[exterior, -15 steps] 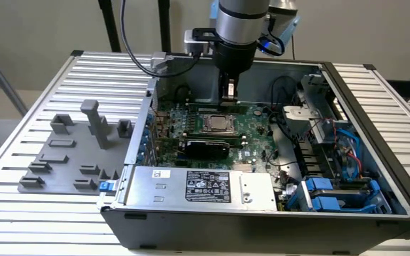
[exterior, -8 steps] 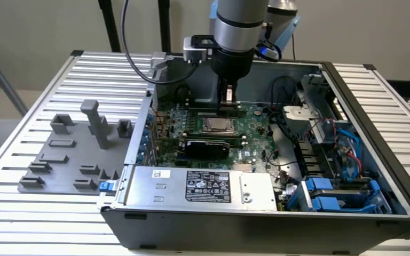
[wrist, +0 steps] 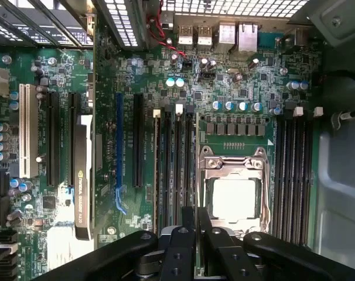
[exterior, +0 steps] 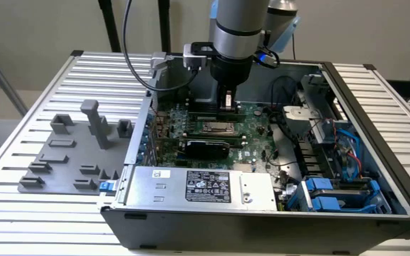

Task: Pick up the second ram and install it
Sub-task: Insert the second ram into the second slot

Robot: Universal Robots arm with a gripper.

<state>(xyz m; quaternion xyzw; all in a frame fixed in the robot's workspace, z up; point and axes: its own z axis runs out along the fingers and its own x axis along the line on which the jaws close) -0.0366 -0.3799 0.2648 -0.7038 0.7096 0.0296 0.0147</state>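
- In the exterior view, the arm is reaching straight down into the open computer case (exterior: pixel 347 96), which is lying on a slatted metal table (exterior: pixel 20 224).
- The gripper (exterior: pixel 228 105) is hanging over the memory slots on the near side of the CPU socket (exterior: pixel 215 127), with its fingers drawn narrow.
- The second ram (exterior: pixel 206 114) is showing as a thin green strip lying lengthwise right under the fingertips, and the fingers are pinching its top edge around the middle.
- The stick is hanging in the air above the motherboard (exterior: pixel 255 140), not yet down at its slot.
- A black expansion card (exterior: pixel 205 147) is lying on the near side of the socket, and the silver power supply (exterior: pixel 198 185) is sitting nearer still, at the case's front edge.
- A grey fixture tray (exterior: pixel 70 154) is resting on the table at the exterior view's left, well apart from the gripper.
- In the wrist view, the gripper (wrist: pixel 196 215) is showing its two black fingers (wrist: pixel 181 246) pressed close together with only a thin slit between them.
- They are lining up over the bank of dark memory slots (wrist: pixel 173 170) just beside the CPU socket (wrist: pixel 233 196).
- The stick itself cannot be told apart from the slots here.
- The expansion card (wrist: pixel 82 175) is standing in its slot, well apart from the fingers.
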